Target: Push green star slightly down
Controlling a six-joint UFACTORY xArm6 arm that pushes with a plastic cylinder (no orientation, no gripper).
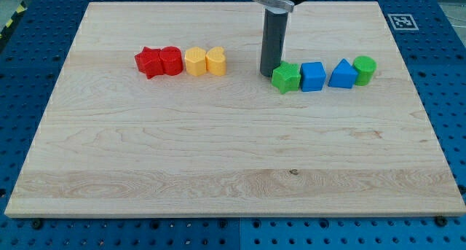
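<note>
Eight blocks: two red (159, 61), two yellow (205, 61), two blue (328, 75), green star (286, 78), green cylinder (364, 69). No gripper; rod's tip (270, 74) touches the star's upper left.

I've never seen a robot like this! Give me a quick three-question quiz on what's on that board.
1. True or false: my tip sits just left of the green star, at its upper edge.
2. Which block is next right of the green star? A) red star B) blue cube C) yellow heart
3. Fill in: the rightmost block's colour is ____.

Key: 1 true; 2 B; 3 green, the green cylinder.
</note>
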